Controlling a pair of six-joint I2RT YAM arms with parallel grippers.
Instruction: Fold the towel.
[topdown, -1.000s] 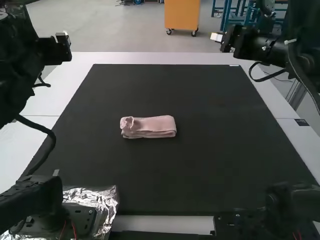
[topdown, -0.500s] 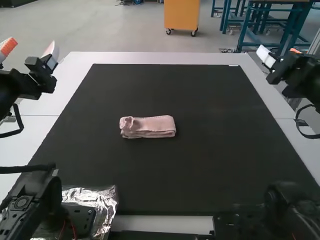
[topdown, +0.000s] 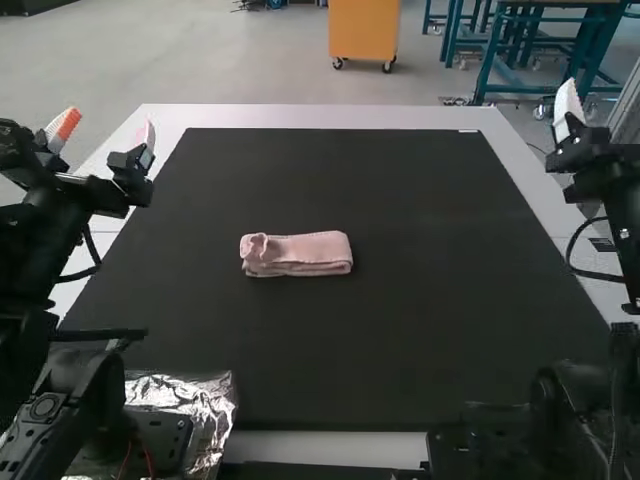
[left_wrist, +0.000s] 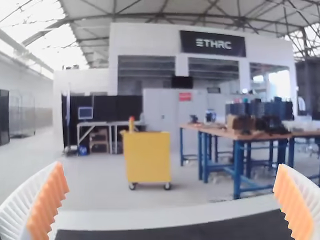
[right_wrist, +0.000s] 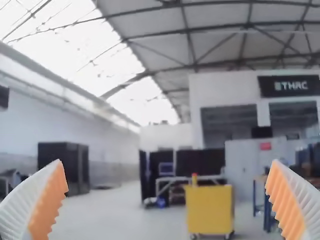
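- Towel (topdown: 305, 256): folded into a strip (one end rather rumpled), nearer the mat's (topdown: 400, 350) left edge
- Left gripper (topdown: 108, 130): fingers spread, outside that edge
- Right gripper (topdown: 567, 102): also spread, beyond the right edge

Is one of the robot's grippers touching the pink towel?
No, the towel lies alone on the black mat, away from both arms.

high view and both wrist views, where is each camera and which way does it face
High view: above and behind, facing forward and down at the towel; left arm and right arm show.
Left wrist view: on its wrist, facing out past the table; left gripper shows, open.
Right wrist view: on its wrist, facing out, pitched higher; right gripper shows, open.
Shared by high and left wrist: the black mat.
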